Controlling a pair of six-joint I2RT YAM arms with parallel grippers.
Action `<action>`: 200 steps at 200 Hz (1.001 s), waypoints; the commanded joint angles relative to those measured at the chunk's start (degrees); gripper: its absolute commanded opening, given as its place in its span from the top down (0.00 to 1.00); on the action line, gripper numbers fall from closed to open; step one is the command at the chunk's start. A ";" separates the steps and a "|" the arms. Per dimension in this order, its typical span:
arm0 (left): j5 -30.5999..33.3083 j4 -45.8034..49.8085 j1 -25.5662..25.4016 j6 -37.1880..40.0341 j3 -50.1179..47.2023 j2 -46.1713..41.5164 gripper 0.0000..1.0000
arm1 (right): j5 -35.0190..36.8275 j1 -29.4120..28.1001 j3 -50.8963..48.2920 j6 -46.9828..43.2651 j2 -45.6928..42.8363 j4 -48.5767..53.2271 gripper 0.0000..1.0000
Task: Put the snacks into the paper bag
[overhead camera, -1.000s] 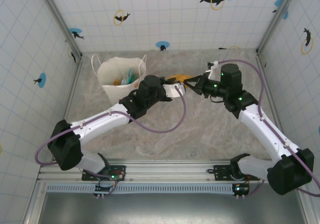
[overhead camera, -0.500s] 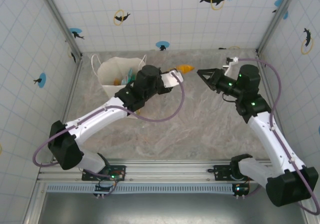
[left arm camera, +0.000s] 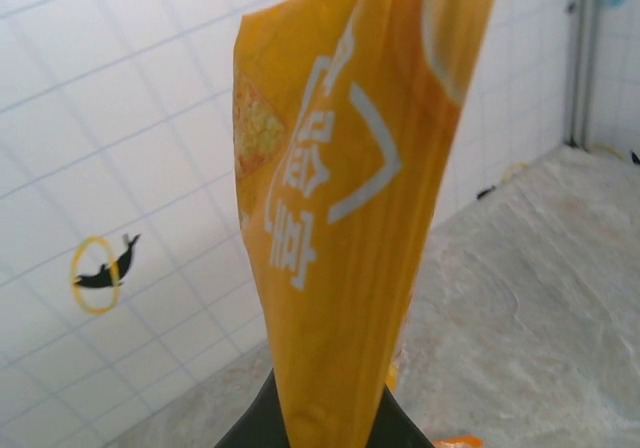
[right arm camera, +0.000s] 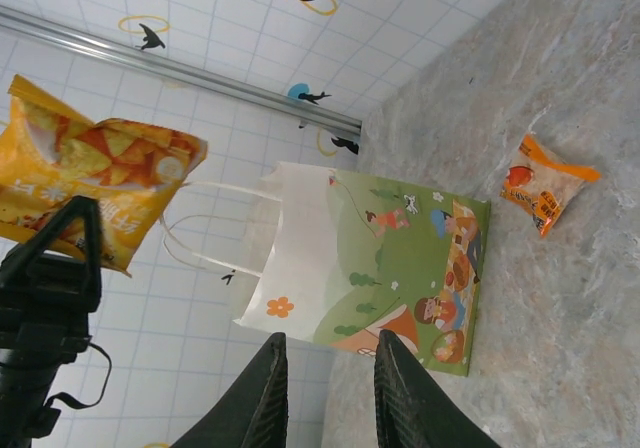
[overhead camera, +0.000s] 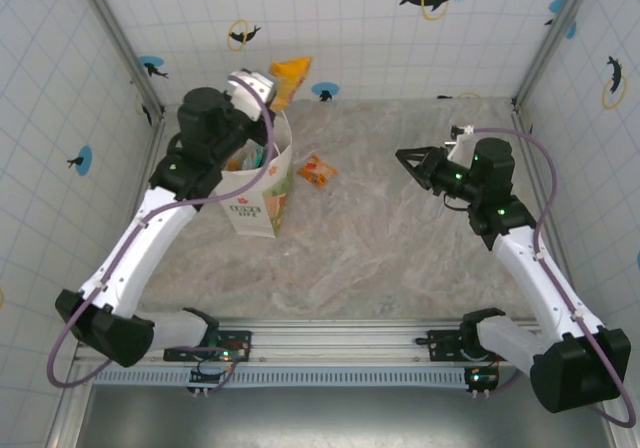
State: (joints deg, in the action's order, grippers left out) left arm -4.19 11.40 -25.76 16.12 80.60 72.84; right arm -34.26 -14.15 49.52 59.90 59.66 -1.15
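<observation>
The paper bag (overhead camera: 262, 193) (right arm camera: 385, 268) stands upright at the left of the table, white with a green picnic picture on its side. My left gripper (overhead camera: 268, 88) (left arm camera: 330, 423) is raised above the bag's mouth, shut on the lower edge of a yellow-orange snack packet (overhead camera: 291, 73) (left arm camera: 350, 198) (right arm camera: 95, 183) that sticks upward. A small orange snack packet (overhead camera: 318, 171) (right arm camera: 545, 183) lies flat on the table just right of the bag. My right gripper (overhead camera: 408, 158) (right arm camera: 330, 393) hangs at the right, pointing toward the bag, open with nothing between its fingers.
Tiled walls with dolphin stickers close the table at the back and both sides. Metal corner posts (overhead camera: 140, 78) stand near the bag. Marbled tabletop (overhead camera: 380, 258) spreads between the bag and the right arm. Thin white handles (right arm camera: 200, 223) rise from the bag.
The right gripper let go of the yellow-orange packet and pulled back right. The left arm carried the packet from mid-table up over the bag. The bag has not shifted or turned.
</observation>
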 commanded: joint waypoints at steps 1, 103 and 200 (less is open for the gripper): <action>-3.19 1.39 5.14 -7.60 -0.16 -2.13 0.91 | 0.33 -0.08 -1.59 -0.66 0.42 -2.28 0.73; -7.18 -4.66 16.76 -19.11 -12.18 -7.82 0.89 | 1.04 -0.63 -2.86 -1.75 0.55 -0.97 0.73; -3.77 3.54 16.85 -19.16 -12.51 -8.34 0.70 | 1.21 -1.66 -3.16 -1.89 1.72 -1.33 0.73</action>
State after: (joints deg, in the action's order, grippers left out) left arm -9.65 13.67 -9.32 -1.93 68.12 66.08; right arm -33.23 -15.38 46.92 58.87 60.66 -1.48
